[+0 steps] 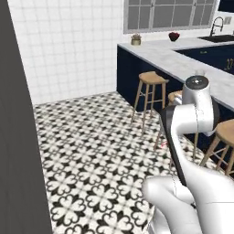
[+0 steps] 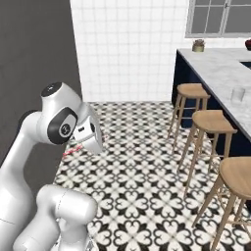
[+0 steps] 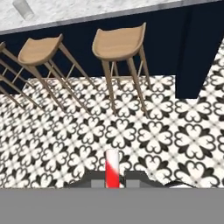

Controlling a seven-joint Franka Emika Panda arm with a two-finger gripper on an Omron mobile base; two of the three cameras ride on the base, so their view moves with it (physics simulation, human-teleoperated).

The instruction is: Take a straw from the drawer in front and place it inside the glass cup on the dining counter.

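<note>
The straw (image 3: pixel 112 168) is a thin, straight pink-red tube with a pale, whitish upper end as seen by the hand camera. It stands between the two dark fingertips of the gripper (image 3: pixel 112 180), rising straight out from between them, and the jaws are close around it with a small gap showing on the right side. In the right base view a short length of the straw (image 2: pixel 71 149) pokes out as a fine red line just beside the white hand, slanting down toward the patterned floor (image 2: pixel 142 162).

Ahead of the jaws, well apart from them, two wooden stools (image 3: pixel 118 43) stand on the black-and-white floor against the navy base of the dining counter (image 3: pixel 87 11). Beyond the stools, on the marbled top and off to the far left of the jaws' line, sits the glass cup (image 3: pixel 22 8), small, clear and pale, blurred at this range. In the right base view the glass cup (image 2: pixel 238 94) stands near the counter's edge above the stools, far from the gripper. In the left base view it (image 1: pixel 199 72) shows faintly just above the arm's upper joint.
</note>
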